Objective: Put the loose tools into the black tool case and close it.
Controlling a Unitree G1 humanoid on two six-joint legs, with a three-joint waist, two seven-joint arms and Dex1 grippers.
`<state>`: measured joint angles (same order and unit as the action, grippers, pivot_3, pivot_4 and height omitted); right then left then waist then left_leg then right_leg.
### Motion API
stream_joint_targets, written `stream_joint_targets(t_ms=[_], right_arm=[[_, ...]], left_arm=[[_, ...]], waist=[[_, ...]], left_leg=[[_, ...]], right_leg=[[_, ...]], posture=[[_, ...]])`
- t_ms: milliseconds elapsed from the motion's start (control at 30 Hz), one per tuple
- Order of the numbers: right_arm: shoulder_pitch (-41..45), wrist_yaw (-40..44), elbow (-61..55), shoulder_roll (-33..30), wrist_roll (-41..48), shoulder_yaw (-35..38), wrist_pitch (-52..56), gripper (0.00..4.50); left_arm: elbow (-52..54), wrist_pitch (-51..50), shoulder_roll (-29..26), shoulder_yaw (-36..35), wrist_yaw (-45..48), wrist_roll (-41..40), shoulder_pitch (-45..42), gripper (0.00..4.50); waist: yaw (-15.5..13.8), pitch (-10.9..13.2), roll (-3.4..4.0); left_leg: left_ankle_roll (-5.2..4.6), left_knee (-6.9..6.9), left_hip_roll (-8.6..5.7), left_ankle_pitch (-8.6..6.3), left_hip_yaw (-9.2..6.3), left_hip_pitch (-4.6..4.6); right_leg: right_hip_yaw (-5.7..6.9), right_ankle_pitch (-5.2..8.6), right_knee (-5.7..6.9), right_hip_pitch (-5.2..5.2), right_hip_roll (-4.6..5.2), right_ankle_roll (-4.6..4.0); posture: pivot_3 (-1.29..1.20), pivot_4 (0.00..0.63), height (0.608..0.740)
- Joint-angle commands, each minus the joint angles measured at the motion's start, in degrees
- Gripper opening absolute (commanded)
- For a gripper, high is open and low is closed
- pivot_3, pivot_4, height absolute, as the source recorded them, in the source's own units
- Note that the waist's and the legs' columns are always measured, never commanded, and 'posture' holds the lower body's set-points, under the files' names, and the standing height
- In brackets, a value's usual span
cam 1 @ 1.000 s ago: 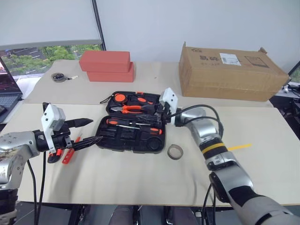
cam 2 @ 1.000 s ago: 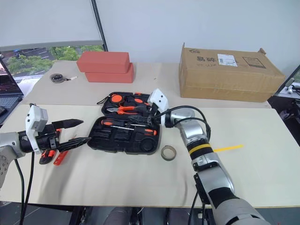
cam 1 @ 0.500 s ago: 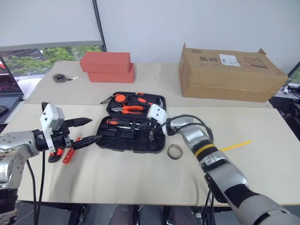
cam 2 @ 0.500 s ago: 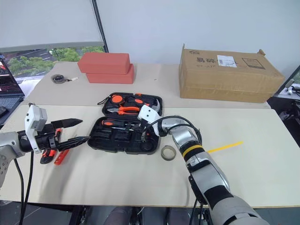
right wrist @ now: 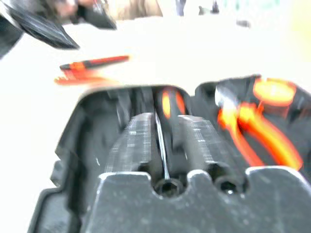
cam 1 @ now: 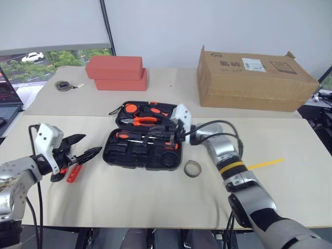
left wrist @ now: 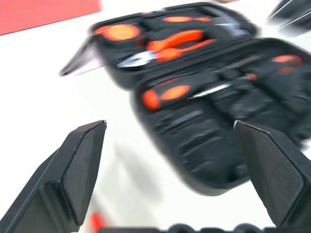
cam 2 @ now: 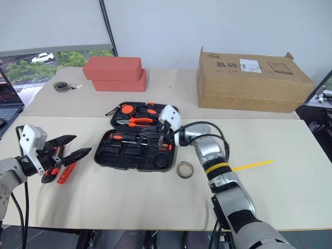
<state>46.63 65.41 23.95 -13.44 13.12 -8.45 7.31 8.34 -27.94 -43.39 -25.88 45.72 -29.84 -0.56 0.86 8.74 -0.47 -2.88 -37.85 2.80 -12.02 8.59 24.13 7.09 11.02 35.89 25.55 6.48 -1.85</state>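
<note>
Fingers of the right gripper (cam 1: 174,132) hover narrowly parted over the open tool case (cam 1: 140,150) at table centre, apparently empty. Left gripper (cam 1: 85,148), wide open, hangs empty at nine o'clock above the utility knife (cam 1: 72,174). A careless reach could knock it away.

the right gripper (cam 1: 170,132) has been moved from the front half of the black tool case (cam 1: 136,153) back over its right edge. the left gripper (cam 1: 85,147) has been shifted outward to the left and lowered toward the table (cam 1: 129,197).
</note>
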Motion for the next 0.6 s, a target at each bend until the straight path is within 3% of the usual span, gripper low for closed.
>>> stream_joint_targets(t_ms=[33,200,600], right_arm=[[-3.2,3.6,-11.7,-3.6,6.4,2.3,5.1,2.83],[-5.7,5.9,-18.0,-9.2,7.8,2.0,7.5,4.48],[-8.1,9.5,-21.2,-13.9,10.0,2.5,6.2,4.48]], left_arm=[[6.1,-1.9,2.6,-2.2,-7.0,1.5,4.5,4.5],[8.6,-5.6,5.1,-0.5,-14.4,4.2,7.0,4.5],[8.6,-14.2,6.1,1.1,-19.5,4.6,8.2,4.5]], waist=[[-0.1,0.0,0.0],[-0.2,0.0,-0.07],[-0.4,0.0,-0.11]], left_leg=[[-0.05,0.0,0.0,-0.05,0.0,0.0],[-0.52,0.0,-0.03,-0.38,0.01,0.03],[-0.41,0.0,0.03,-0.31,-0.08,0.12]], right_leg=[[0.0,0.02,0.0,-0.01,0.02,0.01],[0.08,0.19,-0.07,0.04,0.04,0.31],[0.09,0.19,-0.01,0.29,0.04,0.29]], posture=[[0.0,0.15,0.712],[0.0,0.15,0.712],[0.0,0.15,0.712]])
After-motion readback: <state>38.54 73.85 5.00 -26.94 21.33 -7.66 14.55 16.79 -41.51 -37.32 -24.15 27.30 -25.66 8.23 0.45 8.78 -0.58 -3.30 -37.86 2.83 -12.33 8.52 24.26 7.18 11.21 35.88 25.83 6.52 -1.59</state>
